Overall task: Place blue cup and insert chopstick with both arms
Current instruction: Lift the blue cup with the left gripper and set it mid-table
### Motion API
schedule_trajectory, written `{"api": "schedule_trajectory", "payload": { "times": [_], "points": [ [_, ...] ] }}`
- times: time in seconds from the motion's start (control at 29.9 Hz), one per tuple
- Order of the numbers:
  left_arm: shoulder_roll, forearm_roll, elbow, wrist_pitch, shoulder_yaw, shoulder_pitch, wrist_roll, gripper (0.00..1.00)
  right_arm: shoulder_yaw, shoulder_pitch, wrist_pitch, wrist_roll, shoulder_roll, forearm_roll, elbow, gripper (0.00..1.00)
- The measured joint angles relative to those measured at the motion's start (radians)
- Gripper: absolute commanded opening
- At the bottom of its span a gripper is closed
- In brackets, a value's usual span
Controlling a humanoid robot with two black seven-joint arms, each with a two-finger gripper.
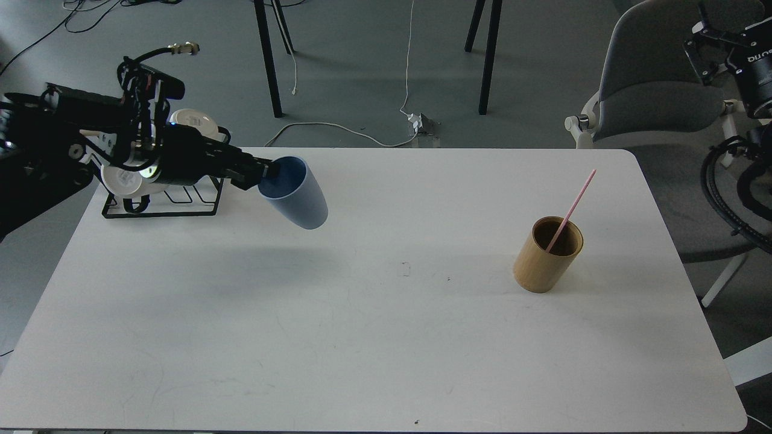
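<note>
The blue cup (pixel 300 197) hangs tilted in the air above the table's left-middle, its dark-blue opening facing left. My left gripper (pixel 269 172) is shut on the cup's rim, one finger inside and one outside. The pink chopstick (pixel 572 207) leans to the right inside the tan bamboo holder (pixel 544 259) on the right side of the table. My right gripper (pixel 702 45) is off the table at the far upper right, high above the chair. It is dark and partly cut off, so its fingers cannot be told apart.
A black wire rack (pixel 181 202) with white mugs (pixel 196 122) stands at the back left, partly behind my left arm. The white table (pixel 386 337) has rounded corners. A grey chair (pixel 654 78) stands beyond the right edge.
</note>
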State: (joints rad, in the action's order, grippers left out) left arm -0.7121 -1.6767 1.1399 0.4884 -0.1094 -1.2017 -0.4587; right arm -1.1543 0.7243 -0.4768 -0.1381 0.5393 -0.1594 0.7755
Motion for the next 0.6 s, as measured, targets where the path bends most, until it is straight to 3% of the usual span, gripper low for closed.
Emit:
{"api": "schedule_trajectory", "payload": {
  "times": [0.1,0.37,0.6],
  "points": [
    [0.109,-0.061,-0.001,0.0,0.001,-0.027,0.037,0.03,0.0,0.001,0.01,0.0,0.001,0.0,0.001,0.99],
    [0.405,-0.236,-0.043,0.0,0.055,-0.006,0.053,0.04,-0.005,0.002,0.018,0.0,0.001,0.0,0.003,0.99],
    [0.566,-0.301,-0.221,0.0,0.102,0.024,0.079,0.05,-0.012,-0.006,0.02,0.0,0.023,0.0,0.008,0.99]
  ]
}}
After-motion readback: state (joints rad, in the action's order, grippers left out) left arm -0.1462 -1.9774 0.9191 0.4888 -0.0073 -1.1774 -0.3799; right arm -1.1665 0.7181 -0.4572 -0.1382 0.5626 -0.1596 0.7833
